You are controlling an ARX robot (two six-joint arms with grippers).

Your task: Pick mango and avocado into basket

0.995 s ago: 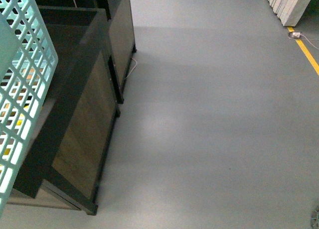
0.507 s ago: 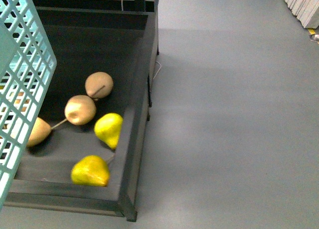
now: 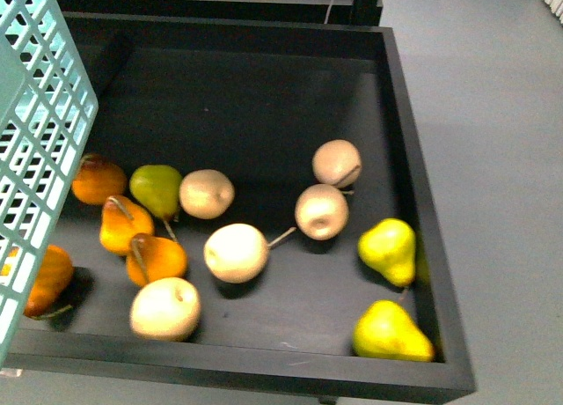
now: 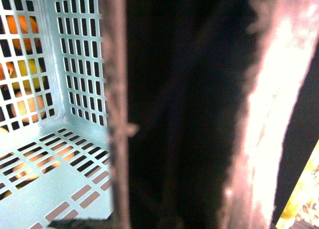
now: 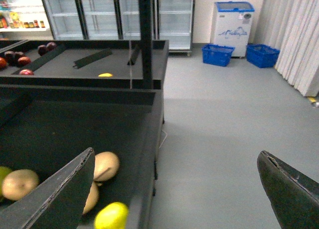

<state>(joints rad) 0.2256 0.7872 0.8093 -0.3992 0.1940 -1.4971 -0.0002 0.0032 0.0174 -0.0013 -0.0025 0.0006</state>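
The teal slotted basket (image 3: 44,158) hangs tilted at the left edge of the front view, above the bin's left end. The left wrist view looks into it: slotted walls (image 4: 75,64), and no fruit on the part of the floor (image 4: 60,174) that shows. A blurred brown handle (image 4: 117,114) crosses close to that camera. My left gripper is shut on the basket, its jaws lost in dark blur. My right gripper (image 5: 174,199) is open over the grey floor, beside the bin's right wall. Neither the mango nor the avocado can be picked out.
A black bin (image 3: 413,202) holds tan pears (image 3: 236,252), yellow-green pears (image 3: 387,251), orange pears (image 3: 154,257) and a green pear (image 3: 156,189). Behind it a second bin (image 5: 75,79) holds red fruit and a small yellow one (image 5: 105,74). A black post (image 5: 145,35) stands there. Blue baskets (image 5: 219,55) sit far off.
The front view has swung from the bare floor and the bin's side onto the bin. A second ago only a few pears showed; now the whole bin of pears fills it. The basket stays at the left.
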